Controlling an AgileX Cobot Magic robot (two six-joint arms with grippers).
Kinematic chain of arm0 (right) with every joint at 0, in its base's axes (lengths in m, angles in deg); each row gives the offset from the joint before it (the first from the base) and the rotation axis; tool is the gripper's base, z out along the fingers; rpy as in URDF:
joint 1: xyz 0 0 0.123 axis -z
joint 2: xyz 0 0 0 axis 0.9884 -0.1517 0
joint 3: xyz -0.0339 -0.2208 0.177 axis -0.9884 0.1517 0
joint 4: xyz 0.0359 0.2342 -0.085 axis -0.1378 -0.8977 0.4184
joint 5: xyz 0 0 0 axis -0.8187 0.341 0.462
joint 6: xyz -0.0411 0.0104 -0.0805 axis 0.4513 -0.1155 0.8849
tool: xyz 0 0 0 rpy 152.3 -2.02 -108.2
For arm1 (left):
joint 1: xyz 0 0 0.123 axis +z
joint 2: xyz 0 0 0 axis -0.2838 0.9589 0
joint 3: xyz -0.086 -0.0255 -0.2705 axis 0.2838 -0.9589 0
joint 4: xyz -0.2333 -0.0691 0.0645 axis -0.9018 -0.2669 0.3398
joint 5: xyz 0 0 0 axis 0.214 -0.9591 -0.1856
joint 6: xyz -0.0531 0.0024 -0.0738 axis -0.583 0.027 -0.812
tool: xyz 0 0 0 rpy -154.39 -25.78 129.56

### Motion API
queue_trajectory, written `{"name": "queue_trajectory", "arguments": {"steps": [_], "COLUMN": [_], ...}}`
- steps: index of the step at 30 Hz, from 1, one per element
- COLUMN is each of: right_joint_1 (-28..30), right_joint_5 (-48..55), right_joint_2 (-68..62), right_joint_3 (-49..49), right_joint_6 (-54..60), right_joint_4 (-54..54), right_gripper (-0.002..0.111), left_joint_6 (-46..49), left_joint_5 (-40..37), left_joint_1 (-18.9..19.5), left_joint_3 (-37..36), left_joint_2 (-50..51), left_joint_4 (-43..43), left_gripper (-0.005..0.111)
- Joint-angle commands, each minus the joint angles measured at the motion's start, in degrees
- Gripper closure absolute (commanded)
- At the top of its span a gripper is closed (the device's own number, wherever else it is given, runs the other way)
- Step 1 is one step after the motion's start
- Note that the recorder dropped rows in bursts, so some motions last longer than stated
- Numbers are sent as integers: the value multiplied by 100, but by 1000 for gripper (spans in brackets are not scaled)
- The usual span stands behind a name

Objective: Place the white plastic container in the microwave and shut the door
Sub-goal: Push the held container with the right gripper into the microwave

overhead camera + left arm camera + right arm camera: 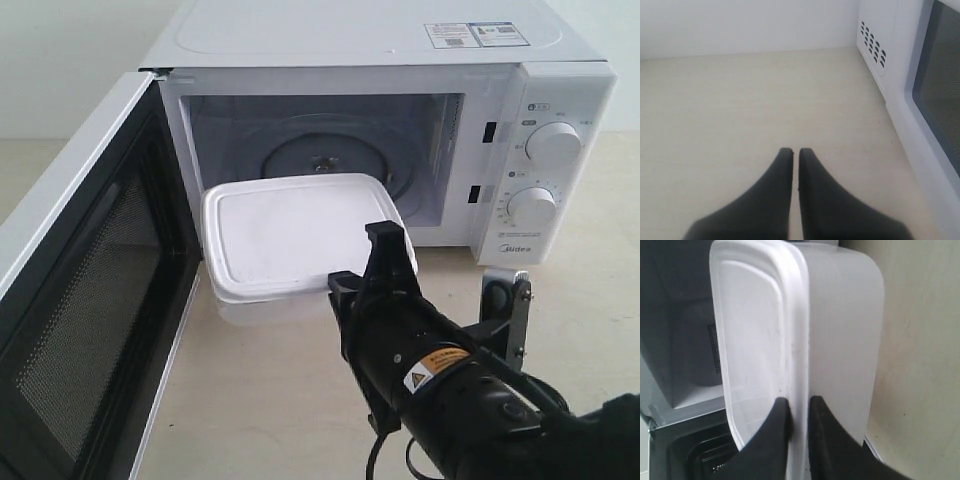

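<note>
Our right pincer (798,404) grips the container (285,235) by its near rim; it hangs level at the microwave (560,110) mouth, far edge just inside, cavity straight ahead, so we judge a forward push next.

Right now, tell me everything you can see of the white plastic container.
The white plastic container is a shallow, translucent-white rectangular box with rounded corners and a flat, rimmed lid, which is on. It lies roughly level, lid up, with its far end at the mouth of the open microwave, not yet on the turntable. The right gripper is shut on its near rim. Nothing else visibly touches it.
</note>
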Motion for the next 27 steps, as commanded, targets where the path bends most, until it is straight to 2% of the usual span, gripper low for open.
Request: {"name": "queue_trajectory", "arguments": {"steps": [1,14,27], "right_joint_1": [240,1126,1892], "right_joint_5": [9,543,1184], "right_joint_2": [75,75,-167], "right_joint_3": [-169,-664,-1573], "right_joint_6": [124,343,599], "right_joint_4": [239,853,1267], "right_gripper": [108,108,108], "left_joint_6": [17,17,17], "left_joint_5": [8,8,8], "left_joint_1": [-33,-33,-33], "left_joint_3": [-15,-15,-15], "left_joint_2": [-19,-19,-19], "left_joint_4": [-40,-40,-40], "left_gripper": [102,102,102]}}
